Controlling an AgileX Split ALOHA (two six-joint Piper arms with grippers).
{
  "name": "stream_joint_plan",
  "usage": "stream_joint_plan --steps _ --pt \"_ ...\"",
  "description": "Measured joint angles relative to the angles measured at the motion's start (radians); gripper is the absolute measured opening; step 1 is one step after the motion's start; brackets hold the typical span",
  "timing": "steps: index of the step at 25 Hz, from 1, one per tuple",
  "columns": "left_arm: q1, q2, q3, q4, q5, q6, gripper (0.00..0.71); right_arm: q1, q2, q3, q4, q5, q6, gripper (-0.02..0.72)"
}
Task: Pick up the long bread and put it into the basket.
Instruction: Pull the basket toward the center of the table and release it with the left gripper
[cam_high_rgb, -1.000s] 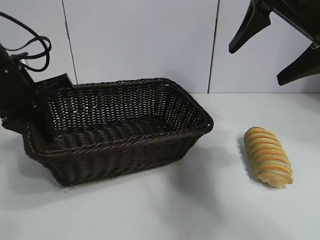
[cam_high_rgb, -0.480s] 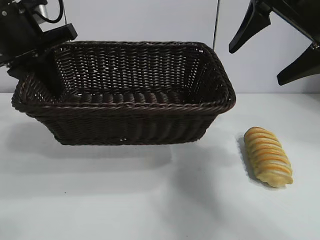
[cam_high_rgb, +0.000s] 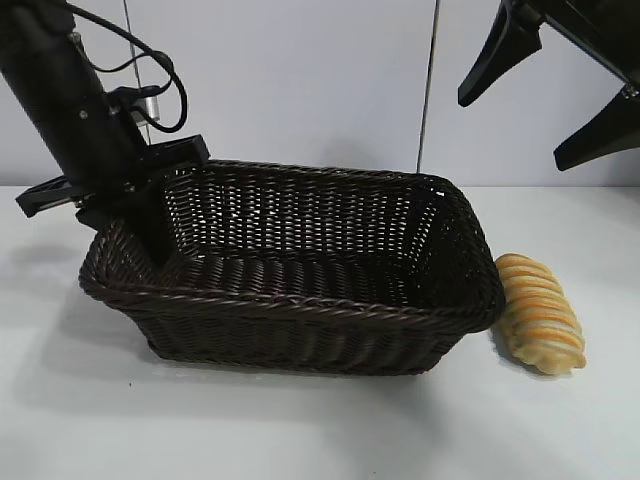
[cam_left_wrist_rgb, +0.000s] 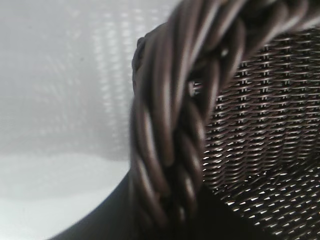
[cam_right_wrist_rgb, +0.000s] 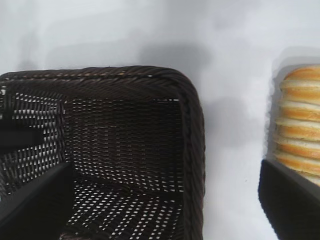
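The basket (cam_high_rgb: 300, 305) is a dark brown wicker one and sits low over the white table at the middle. My left gripper (cam_high_rgb: 150, 235) is shut on the braided rim (cam_left_wrist_rgb: 170, 130) at the basket's left end, with one finger inside. The long bread (cam_high_rgb: 540, 312), golden with orange ridges, lies on the table right against the basket's right end. It also shows in the right wrist view (cam_right_wrist_rgb: 300, 120), beside the basket's corner (cam_right_wrist_rgb: 192, 150). My right gripper (cam_high_rgb: 512, 132) hangs open and empty high above the bread.
White table (cam_high_rgb: 300, 430) all around, with a pale panelled wall (cam_high_rgb: 300, 80) behind. The left arm's cable loops above the basket's left end (cam_high_rgb: 150, 90).
The left gripper lifted the basket up, then carried it right and lower. Its right end now lies against the bread. The right gripper and the bread have not moved.
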Motion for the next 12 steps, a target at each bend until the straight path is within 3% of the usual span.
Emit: stream_joint_plan --steps 2,5,6,9,12 --pt "0.000 0.001 -0.002 -0.011 0.000 0.000 0.232 0.000 0.000 0.000 0.000 0.000 0.000 0.694" --pt "0.000 -0.001 -0.007 -0.022 -0.002 -0.023 0.522 0.000 0.000 0.000 0.000 0.000 0.000 0.694" --pt "0.000 -0.001 -0.007 -0.020 -0.006 -0.046 0.588 0.000 0.000 0.000 0.000 0.000 0.000 0.694" --pt "0.000 -0.013 -0.007 0.017 -0.021 -0.115 0.666 0.000 0.000 0.000 0.000 0.000 0.000 0.694" --pt "0.000 -0.057 -0.009 0.090 -0.024 -0.150 0.687 0.000 0.000 0.000 0.000 0.000 0.000 0.694"
